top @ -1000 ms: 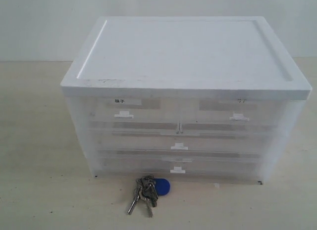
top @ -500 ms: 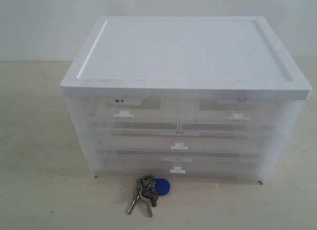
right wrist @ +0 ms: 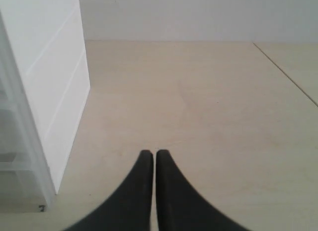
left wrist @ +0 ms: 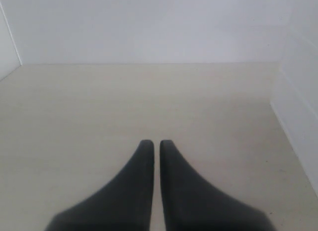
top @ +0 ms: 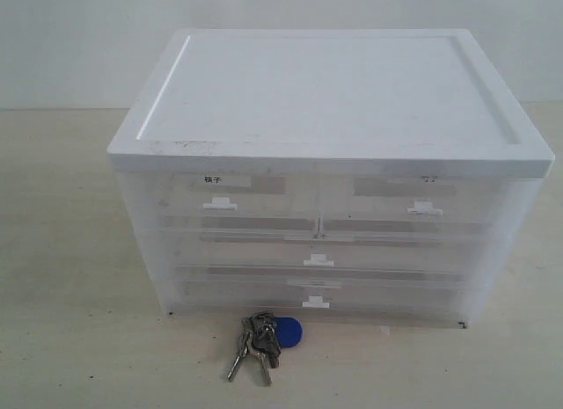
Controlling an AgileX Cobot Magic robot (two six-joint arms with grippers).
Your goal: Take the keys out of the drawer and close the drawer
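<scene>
Exterior view is showing the keys (top: 257, 343) lying on the worktop (top: 70, 251) just in front of the drawer cabinet (top: 325, 92), their blue fob (top: 289, 332) resting nearest its bottom front. The drawer (top: 422, 198) is sitting shut, flush with its twin. I am holding both arms low, one at each side of the cabinet, each pointing along bare worktop. My left fingers (left wrist: 141, 166) are pressing together with only a slit between them, gripping nothing; my right fingers (right wrist: 141, 171) are pressing together too, empty.
</scene>
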